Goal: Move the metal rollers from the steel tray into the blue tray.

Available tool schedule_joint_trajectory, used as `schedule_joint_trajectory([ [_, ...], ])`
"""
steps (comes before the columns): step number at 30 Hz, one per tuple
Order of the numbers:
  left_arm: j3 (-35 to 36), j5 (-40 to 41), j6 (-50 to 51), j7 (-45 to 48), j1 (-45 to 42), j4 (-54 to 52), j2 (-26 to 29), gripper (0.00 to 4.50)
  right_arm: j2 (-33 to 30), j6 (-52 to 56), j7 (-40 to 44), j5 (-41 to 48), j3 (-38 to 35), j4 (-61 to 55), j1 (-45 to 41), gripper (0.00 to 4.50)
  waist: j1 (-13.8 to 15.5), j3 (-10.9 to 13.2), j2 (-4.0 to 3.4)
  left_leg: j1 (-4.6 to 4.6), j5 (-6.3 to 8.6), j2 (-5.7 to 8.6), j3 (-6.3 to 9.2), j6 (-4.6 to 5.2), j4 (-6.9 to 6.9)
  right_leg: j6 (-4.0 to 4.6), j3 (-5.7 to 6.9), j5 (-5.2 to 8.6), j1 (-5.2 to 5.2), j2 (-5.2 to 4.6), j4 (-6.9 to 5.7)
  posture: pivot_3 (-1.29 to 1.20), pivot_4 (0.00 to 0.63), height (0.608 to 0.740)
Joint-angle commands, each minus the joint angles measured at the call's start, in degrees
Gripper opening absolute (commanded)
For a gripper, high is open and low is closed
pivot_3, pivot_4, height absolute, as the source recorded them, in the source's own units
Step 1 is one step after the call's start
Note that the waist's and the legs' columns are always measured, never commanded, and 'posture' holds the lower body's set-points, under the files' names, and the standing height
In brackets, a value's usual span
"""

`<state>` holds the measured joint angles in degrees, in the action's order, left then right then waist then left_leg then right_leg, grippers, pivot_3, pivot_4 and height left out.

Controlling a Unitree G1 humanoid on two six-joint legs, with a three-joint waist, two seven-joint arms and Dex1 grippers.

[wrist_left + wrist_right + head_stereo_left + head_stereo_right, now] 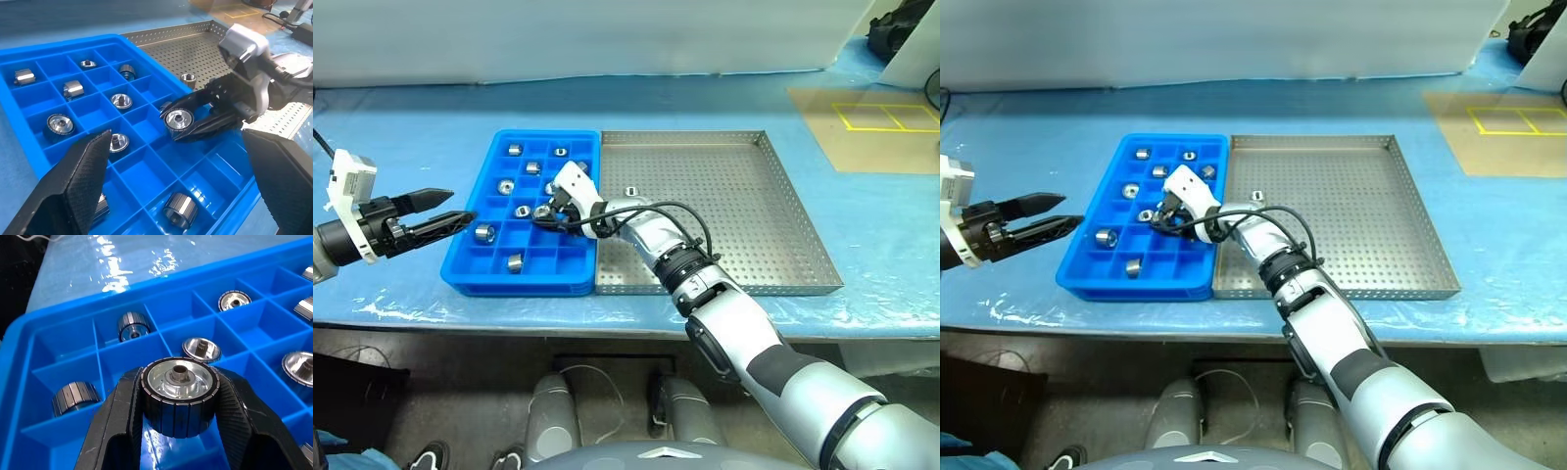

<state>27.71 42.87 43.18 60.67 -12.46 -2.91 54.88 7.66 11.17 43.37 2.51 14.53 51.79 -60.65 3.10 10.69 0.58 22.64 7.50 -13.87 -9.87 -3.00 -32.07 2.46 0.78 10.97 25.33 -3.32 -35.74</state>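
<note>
From the head views we see the bench, covered in blue sheeting, with the blue tray and the steel tray side by side and touching, the blue one on the robot's left. Several rollers lie in separate compartments of the blue tray, and one lone roller is left on the steel tray near its edge by the blue tray. The right gripper reaches across the steel tray's near left corner and sits over the blue tray's right-hand columns, its jaws clamped on a held roller. The left gripper hangs just off the blue tray's left edge, pointing toward it, its jaws apart with nothing between them.

In the left wrist view, our left fingers stand wide, framing the blue tray. Between them we see the right gripper gripping the held roller above a compartment. Other rollers lie in cells around it, some on end, some on their sides. The lone roller stands on the steel tray behind.

In the right wrist view, the right fingers press both sides of the held roller, its hub facing us, above the blue tray. More rollers lie in the cells beyond it.
</note>
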Motion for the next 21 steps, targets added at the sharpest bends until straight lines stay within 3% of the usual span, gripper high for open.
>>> schedule_joint_trajectory([
  [1,0.66,1.17,0.21,-0.50,-0.95,-1.34,0.05,4.50,2.62,-1.35,0.52,0.51,-0.48,-1.82,0.18,2.00,-0.12,0.00,0.00,0.00,0.00,0.00,0.00,0.00,0.00,0.00,0.00,0.00,0.00,0.00,0.00,-0.03,0.150,0.740],
  [6,-0.72,1.25,0.33,-0.57,-2.13,-1.26,-0.30,4.50,2.33,-1.14,-2.86,-0.79,-0.90,-0.47,-0.51,3.63,-0.22,-0.01,0.01,0.00,-0.01,0.00,0.00,-0.01,0.00,0.00,0.00,0.00,0.00,0.00,0.00,-0.05,0.150,0.740],
  [13,-3.03,1.55,0.54,-0.66,-3.86,-1.65,-1.15,4.50,-0.71,-0.51,-3.17,1.22,-5.44,-1.85,-2.62,3.63,-0.33,-0.01,0.01,-0.01,-0.01,0.00,0.00,-0.02,-0.02,0.00,0.00,0.00,0.00,0.00,-0.02,-0.06,0.150,0.740],
  [21,-6.19,1.32,0.12,-1.00,-5.52,-1.42,-3.63,4.50,-10.95,-2.59,-7.58,-0.17,-9.81,-5.12,-1.76,3.63,-0.10,-0.03,0.04,0.00,-0.02,0.05,-0.01,-0.03,-0.06,0.01,-0.01,-0.01,-0.05,-0.02,-0.01,-0.11,0.150,0.740],
])
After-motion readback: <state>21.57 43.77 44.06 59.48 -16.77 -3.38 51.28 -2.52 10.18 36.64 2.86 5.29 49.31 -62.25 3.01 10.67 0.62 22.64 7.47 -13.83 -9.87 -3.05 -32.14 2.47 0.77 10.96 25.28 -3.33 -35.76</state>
